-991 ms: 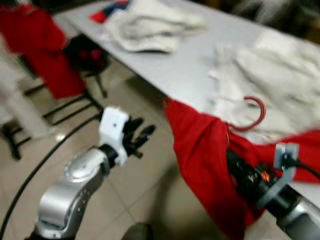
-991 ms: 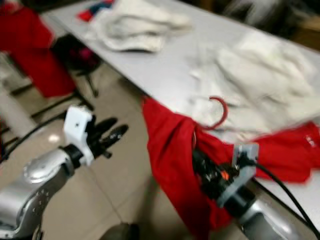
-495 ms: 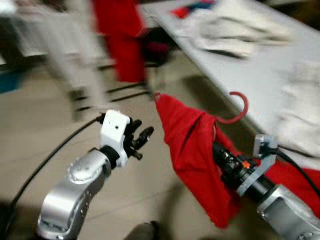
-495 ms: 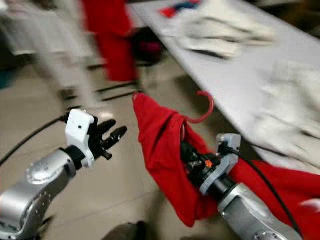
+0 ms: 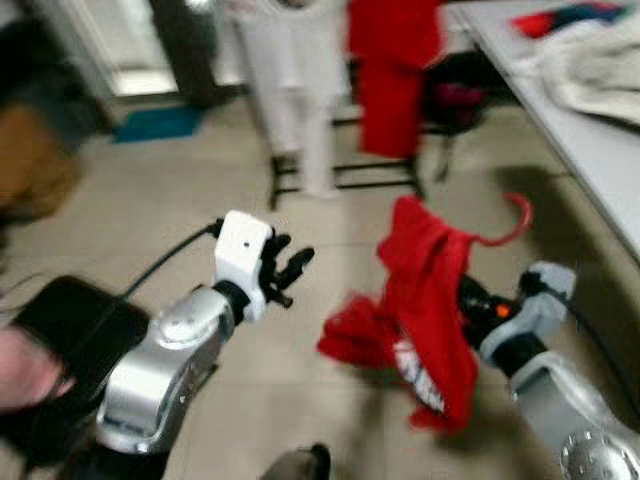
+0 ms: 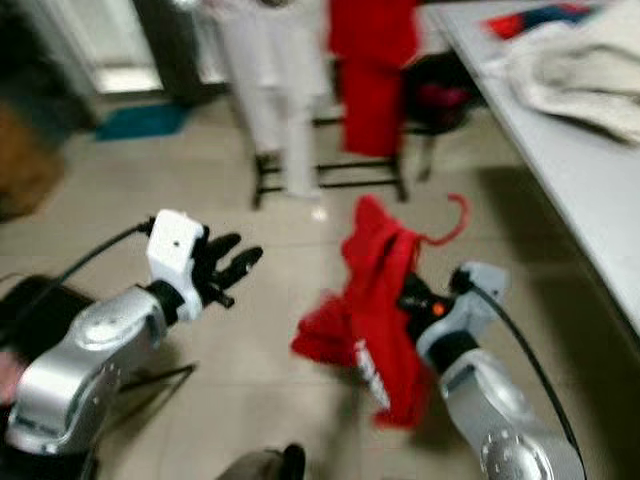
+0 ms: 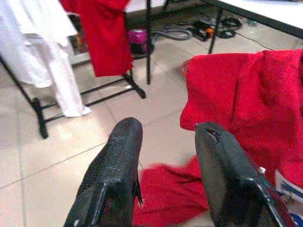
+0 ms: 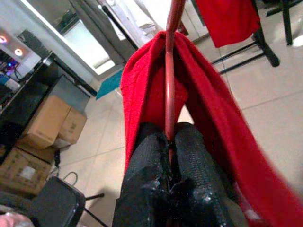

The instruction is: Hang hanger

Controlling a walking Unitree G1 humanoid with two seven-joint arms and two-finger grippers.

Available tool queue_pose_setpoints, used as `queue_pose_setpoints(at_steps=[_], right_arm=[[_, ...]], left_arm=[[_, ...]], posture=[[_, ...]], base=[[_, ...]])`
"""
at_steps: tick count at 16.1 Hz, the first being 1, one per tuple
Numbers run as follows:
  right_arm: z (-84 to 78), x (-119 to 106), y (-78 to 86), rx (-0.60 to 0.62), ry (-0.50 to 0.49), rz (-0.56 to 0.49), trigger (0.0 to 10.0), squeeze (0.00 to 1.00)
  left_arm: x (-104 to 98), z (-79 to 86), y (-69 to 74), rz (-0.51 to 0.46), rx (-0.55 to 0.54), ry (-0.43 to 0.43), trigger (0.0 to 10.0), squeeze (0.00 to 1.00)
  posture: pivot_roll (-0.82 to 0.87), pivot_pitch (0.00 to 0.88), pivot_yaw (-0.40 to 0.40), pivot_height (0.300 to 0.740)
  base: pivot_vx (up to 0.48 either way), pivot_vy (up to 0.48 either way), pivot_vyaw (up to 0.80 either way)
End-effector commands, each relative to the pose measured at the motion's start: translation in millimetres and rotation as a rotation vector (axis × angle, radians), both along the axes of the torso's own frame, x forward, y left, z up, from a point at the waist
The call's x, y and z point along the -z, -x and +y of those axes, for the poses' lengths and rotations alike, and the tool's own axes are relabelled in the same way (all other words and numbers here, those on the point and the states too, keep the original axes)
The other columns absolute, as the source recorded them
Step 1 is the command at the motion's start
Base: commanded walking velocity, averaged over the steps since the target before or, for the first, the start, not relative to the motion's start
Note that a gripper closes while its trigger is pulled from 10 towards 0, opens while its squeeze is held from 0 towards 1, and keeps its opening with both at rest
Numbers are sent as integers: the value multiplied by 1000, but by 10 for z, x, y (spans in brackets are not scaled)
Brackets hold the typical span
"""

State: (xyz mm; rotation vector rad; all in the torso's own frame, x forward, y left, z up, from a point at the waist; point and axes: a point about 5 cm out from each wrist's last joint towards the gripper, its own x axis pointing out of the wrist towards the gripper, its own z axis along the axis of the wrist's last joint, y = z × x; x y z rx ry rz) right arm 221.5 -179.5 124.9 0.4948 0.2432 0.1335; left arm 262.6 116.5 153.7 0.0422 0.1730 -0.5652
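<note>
A red hanger (image 5: 508,224) with a red garment (image 5: 428,300) draped over it hangs in the air above the tiled floor. My right gripper (image 8: 170,151) is shut on the hanger's red rod (image 8: 169,85), with the cloth falling on both sides of the fingers. To the left, my left gripper (image 5: 287,272) is held up open and holds nothing; in its wrist view the two black fingers (image 7: 116,170) stand apart with the red garment (image 7: 246,90) beyond them. A black clothes rack (image 5: 340,175) with white (image 5: 295,90) and red (image 5: 390,70) clothes stands ahead.
A grey table (image 5: 590,130) with white cloths (image 5: 600,60) runs along the right. A black chair (image 5: 75,325) stands at the near left, cardboard boxes (image 8: 47,127) farther left. A black cable (image 5: 170,255) trails from my left arm. Open tiled floor (image 5: 150,190) lies between me and the rack.
The camera has swung left, away from the table and toward the rack. The hanger and garment have come clear of the table edge, still in my right gripper. My left gripper stays open.
</note>
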Motion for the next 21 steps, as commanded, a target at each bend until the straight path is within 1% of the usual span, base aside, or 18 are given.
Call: queue_pose_setpoints(at_steps=[1,2,3,4,5,6,7,9,10,11,12,13,14,15,17,19,20,21], right_arm=[[28,-76,-48,-4,2,-50,10000,0],[83,-124,-53,-75,27,-77,10000,0],[125,-189,-45,-143,46,-107,10000,0],[137,-221,-40,-194,75,-116,10000,0],[139,-237,-39,-240,91,-115,10000,0],[135,-242,-41,-257,101,-113,10000,0],[123,-255,-49,-286,120,-111,10000,0],[120,-350,-40,-386,132,-152,10000,0],[125,-375,-32,-406,125,-165,10000,0],[154,-459,19,-477,70,-208,10000,0],[165,-483,34,-497,54,-221,10000,0],[196,-534,83,-546,15,-249,10000,0],[232,-579,145,-604,-22,-272,10000,0],[252,-597,187,-646,-28,-280,10000,0],[263,-616,231,-685,-24,-284,10000,0],[234,-655,255,-697,-26,-293,10000,0],[221,-667,267,-704,-28,-293,10000,0],[209,-670,277,-709,-27,-288,10000,0]], left_arm=[[60,56,-34,-2,-23,-40,10000,0],[88,98,-70,24,-50,1,10000,0],[87,147,-107,28,-42,27,10000,882],[95,209,-160,34,-43,14,10000,1000],[88,287,-240,21,-56,-18,10000,1000],[79,319,-281,16,-60,-24,10000,1000],[65,368,-356,12,-51,-38,10000,1000],[28,388,-482,6,-7,-47,10000,1000],[19,381,-503,1,-3,-42,10000,1000],[20,322,-560,19,22,40,10000,1000],[32,312,-572,28,29,55,10000,698],[72,269,-584,45,67,96,10000,0],[100,213,-594,59,107,151,10000,0],[119,166,-617,70,136,180,10000,0],[145,87,-645,78,175,195,10000,0],[135,25,-647,62,207,225,10000,0],[140,8,-638,52,221,227,5216,0],[151,1,-628,40,230,223,902,0]], posture=[[-2,36,104,740],[-11,30,112,740],[-18,25,115,740],[-16,22,116,740],[-14,20,115,740],[-11,19,113,740],[-8,18,113,740],[0,29,109,740],[0,29,109,740],[0,32,108,740],[-3,36,108,740],[-6,40,105,740],[-6,40,105,740],[-14,46,106,740],[-18,47,107,740],[-43,52,108,740],[-46,54,104,740],[-48,55,98,740]], base=[[0,0,0],[0,0,0],[0,0,0],[0,0,0],[0,0,0],[0,0,0],[0,0,0],[0,0,0],[0,0,0],[0,0,0],[0,0,0],[0,0,0],[0,0,0],[0,0,0],[0,0,0],[0,0,0],[0,0,0],[0,0,0]])
